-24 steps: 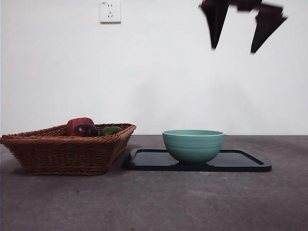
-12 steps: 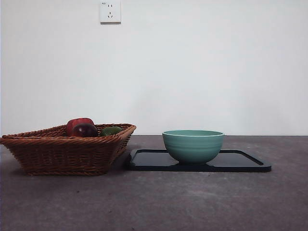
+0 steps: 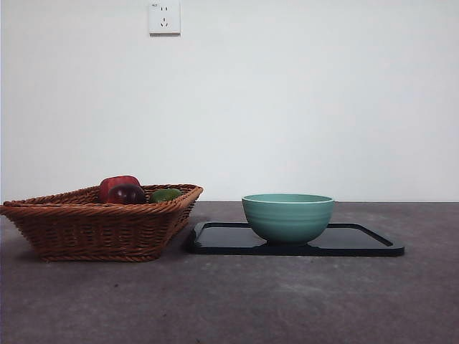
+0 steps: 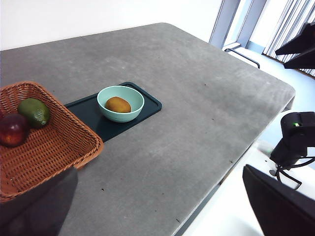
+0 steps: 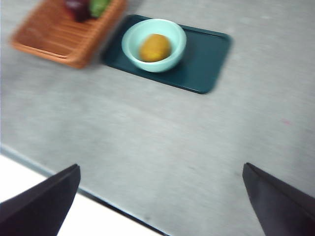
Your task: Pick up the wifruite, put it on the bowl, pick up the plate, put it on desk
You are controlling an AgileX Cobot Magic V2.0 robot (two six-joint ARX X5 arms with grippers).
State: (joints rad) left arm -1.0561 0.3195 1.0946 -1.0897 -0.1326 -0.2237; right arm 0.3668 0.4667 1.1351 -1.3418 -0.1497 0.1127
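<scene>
1. The wifruite (image 4: 118,104) lies inside the bowl (image 4: 120,103), which stands on the dark plate (image 4: 147,101) beside the wicker basket (image 4: 44,142).
2. Both hands hang high over the bench (image 4: 187,88), well apart from everything: left hand (image 4: 160,209) and right hand (image 5: 160,199) spread wide, released, grasping nothing.
3. Next, I judge, comes the plate: grip its bare rim and keep it level, so the bowl stays put.
4. Count: one wifruite, one bowl, one plate, one basket, one green fruit (image 4: 34,112).
</scene>
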